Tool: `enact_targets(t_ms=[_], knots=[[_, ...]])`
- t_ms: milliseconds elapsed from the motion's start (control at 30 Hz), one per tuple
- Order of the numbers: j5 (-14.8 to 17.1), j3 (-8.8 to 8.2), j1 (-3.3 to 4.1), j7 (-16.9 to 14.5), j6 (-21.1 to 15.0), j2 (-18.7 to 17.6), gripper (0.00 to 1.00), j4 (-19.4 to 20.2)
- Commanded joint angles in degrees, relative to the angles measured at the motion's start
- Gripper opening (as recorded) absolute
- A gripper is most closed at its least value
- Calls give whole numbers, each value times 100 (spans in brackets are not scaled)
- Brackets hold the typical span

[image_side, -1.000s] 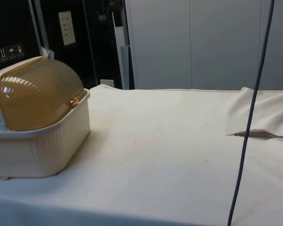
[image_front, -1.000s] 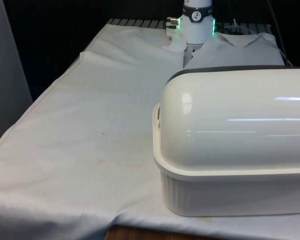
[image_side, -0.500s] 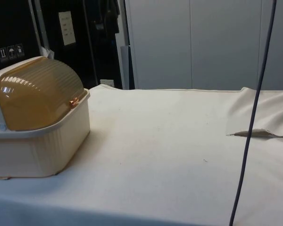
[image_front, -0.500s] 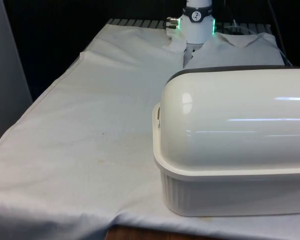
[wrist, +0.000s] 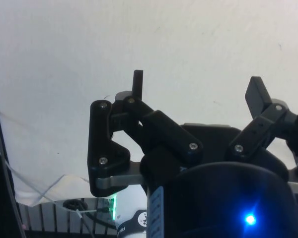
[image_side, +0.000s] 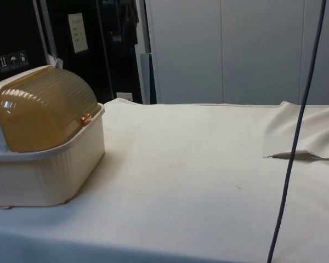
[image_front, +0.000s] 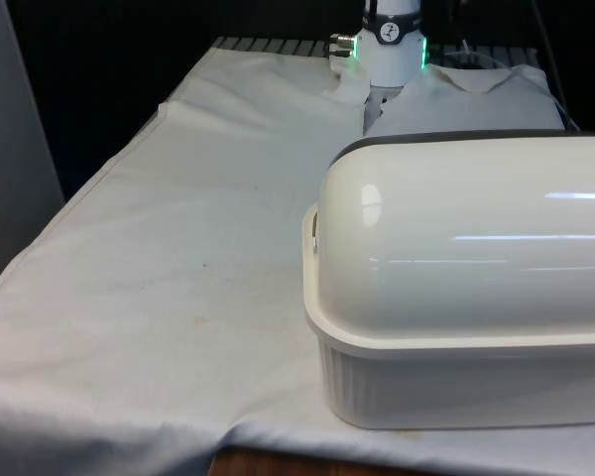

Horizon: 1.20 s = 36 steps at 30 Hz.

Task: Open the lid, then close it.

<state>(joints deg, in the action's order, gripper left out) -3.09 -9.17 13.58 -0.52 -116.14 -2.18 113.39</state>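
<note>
Front view: cream bread box (image_front: 466, 297) at the near edge of the table, on the front view's right, rounded back turned to the camera, a dark strip along its top. Side view: same bread box (image_side: 44, 148) on white cloth (image_side: 197, 175), amber ribbed lid (image_side: 44, 112) rolled down shut, its small amber handle (image_side: 85, 118) resting at the rim of the cream base (image_side: 49, 175). Thin dark cable (image_side: 296, 137) hanging down across the side view, in front of the cloth. Cloth rumpled and folded near the far corner, a grey wall behind. Wrist view: gripper (wrist: 198, 89) above bare cloth (wrist: 139, 39), fingers (wrist: 138, 82) spread wide, nothing between them. Seemingly high over the table and well apart from the box, though height hard to judge from this angle. Small dark specks scattered on the cloth.
</note>
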Motion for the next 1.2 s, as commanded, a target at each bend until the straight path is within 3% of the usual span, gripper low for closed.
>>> enact_targets(t_ms=[0, 233, 500, 533, 800, 833, 1167], knots=[[-40, 6, 11, 46, -52, 34, 100, 34], [0, 23, 0, 0, -6, 6, 100, 0], [63, 46, 6, -6, -258, -69, 100, 86], [29, 40, 6, 0, -143, -69, 100, 34], [143, 52, 6, -23, -625, -166, 100, 269], [80, 46, 6, -6, -533, -166, 100, 241], [281, 80, 11, -46, -1020, -258, 100, 424]])
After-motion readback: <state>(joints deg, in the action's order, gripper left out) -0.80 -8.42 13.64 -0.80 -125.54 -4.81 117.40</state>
